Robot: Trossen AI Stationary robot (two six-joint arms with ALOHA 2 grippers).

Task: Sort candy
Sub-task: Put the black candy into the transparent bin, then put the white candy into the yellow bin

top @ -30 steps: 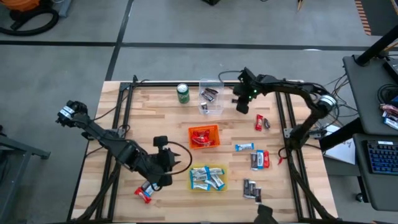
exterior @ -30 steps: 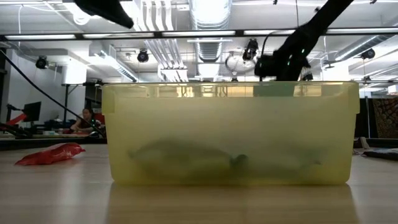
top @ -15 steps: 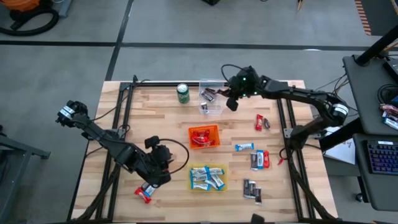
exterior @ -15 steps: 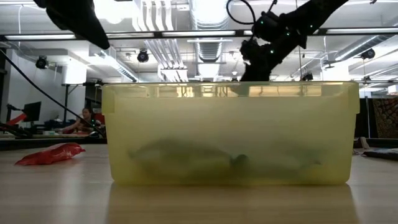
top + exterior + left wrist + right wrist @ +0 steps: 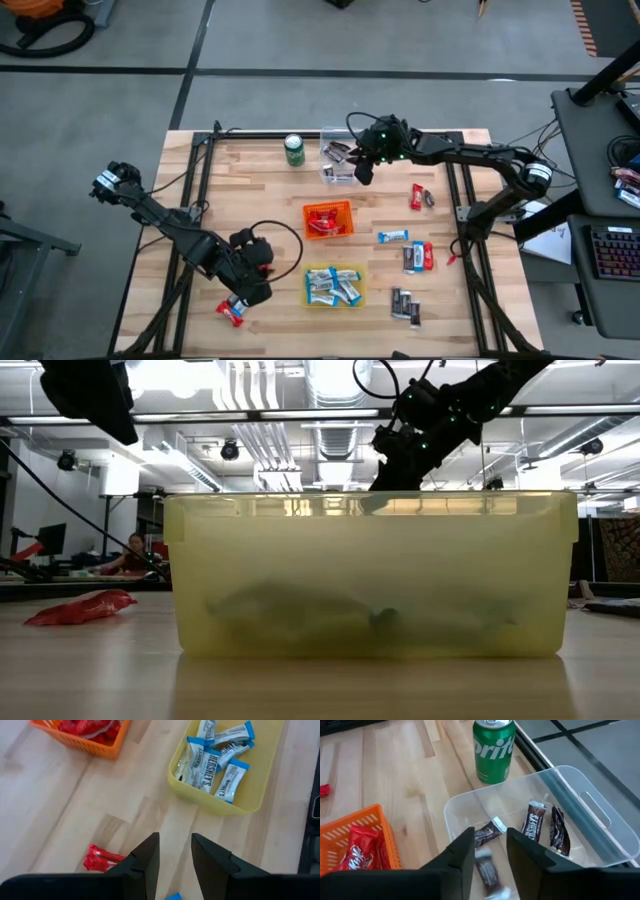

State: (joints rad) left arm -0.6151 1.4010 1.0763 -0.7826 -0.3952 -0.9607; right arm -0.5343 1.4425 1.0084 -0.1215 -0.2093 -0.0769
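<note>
My right gripper (image 5: 362, 172) hangs open over the clear bin (image 5: 340, 160). In the right wrist view a blurred dark candy bar (image 5: 487, 872) shows below the gap of my right gripper (image 5: 487, 845), narrower than that gap. Three more dark bars (image 5: 535, 827) lie on the bin floor. My left gripper (image 5: 258, 262), slightly open and holding nothing, hovers over the table's near left part. A red candy (image 5: 232, 311) lies flat on the wood close by, also visible as the red candy (image 5: 102, 860) beside my left gripper (image 5: 175, 852).
A green can (image 5: 294, 149) stands left of the clear bin. The orange bin (image 5: 328, 220) holds red candies, and the yellow bin (image 5: 334, 286) holds blue-and-white ones. Loose candies lie on the right: red (image 5: 421, 197), blue (image 5: 392, 237), dark (image 5: 404, 304). Bare wood lies at the left.
My right gripper has travelled toward the table's left, from beside the clear bin to over it. My left gripper has drifted toward the near left, closer to the red candy on the table.
</note>
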